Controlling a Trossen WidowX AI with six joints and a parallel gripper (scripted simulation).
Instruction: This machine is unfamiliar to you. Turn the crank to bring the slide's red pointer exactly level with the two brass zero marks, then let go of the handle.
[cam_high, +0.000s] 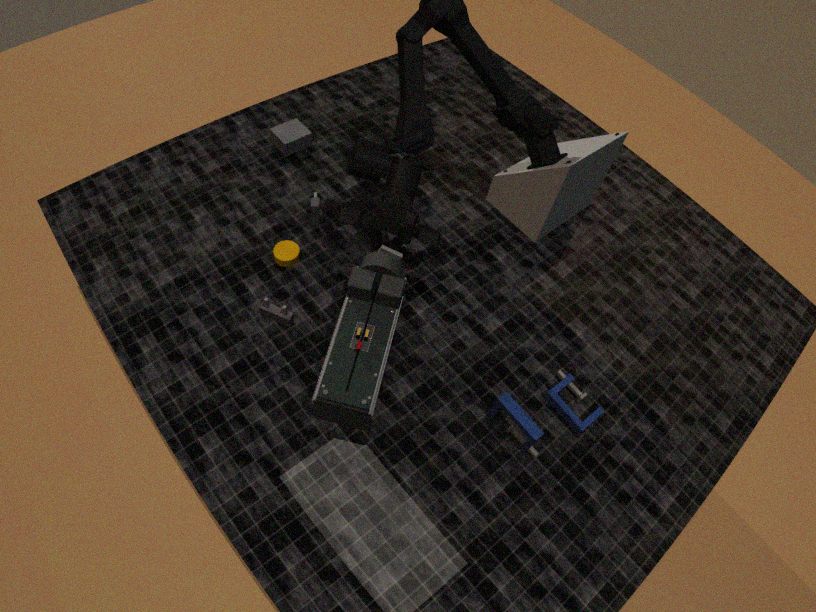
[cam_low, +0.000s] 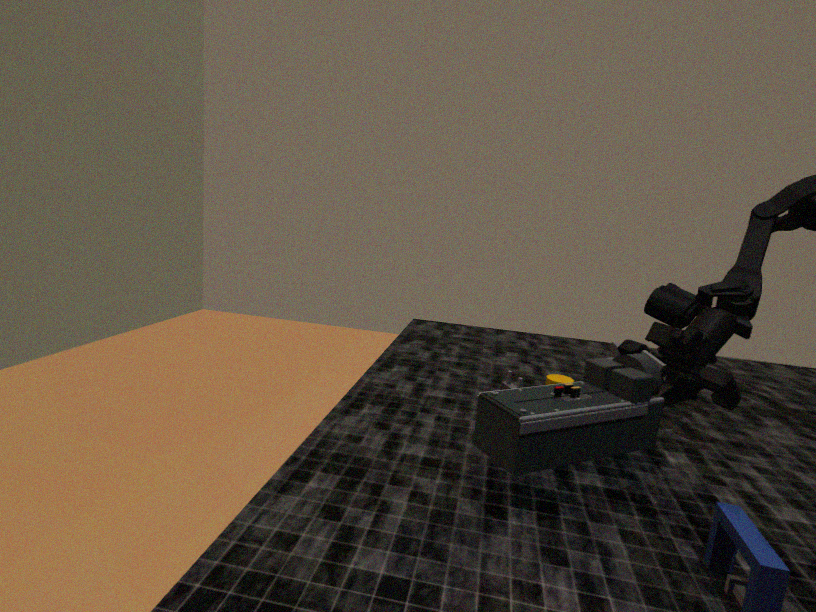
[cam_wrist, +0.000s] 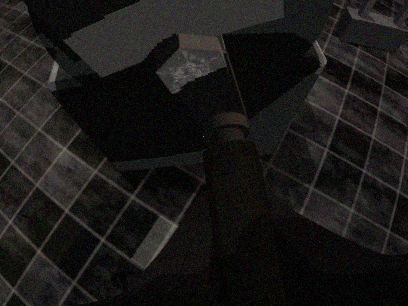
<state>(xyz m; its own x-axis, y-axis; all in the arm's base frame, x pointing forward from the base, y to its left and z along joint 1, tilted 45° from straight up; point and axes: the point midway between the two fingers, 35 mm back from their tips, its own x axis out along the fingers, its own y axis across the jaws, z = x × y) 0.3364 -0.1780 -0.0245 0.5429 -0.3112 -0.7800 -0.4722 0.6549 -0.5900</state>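
Observation:
The machine (cam_high: 332, 388) (cam_low: 560, 431) is a long dark box with a slotted slide on top. It lies on the checked mat with its crank end toward the arm. The red pointer (cam_high: 359, 344) (cam_low: 558, 389) sits close beside the brass zero marks (cam_high: 363, 332) (cam_low: 574, 390); I cannot tell whether it is exactly level with them. My gripper (cam_high: 402, 245) (cam_low: 669, 388) is low at the crank end, shut on the crank handle (cam_wrist: 232, 156). In the wrist view the handle is a dark cylinder reaching up to the grey housing (cam_wrist: 194, 3).
A yellow disc (cam_high: 286, 252) (cam_low: 558, 378), a small grey bracket (cam_high: 275, 308) and a peg (cam_high: 315, 198) lie left of the machine. A grey block (cam_high: 290, 133) lies far back. Blue clamp parts (cam_high: 520, 416) (cam_high: 575, 405) (cam_low: 751, 553) lie right. A pale translucent rectangle (cam_high: 372, 527) lies in front. A white wedge (cam_high: 553, 181) stands behind.

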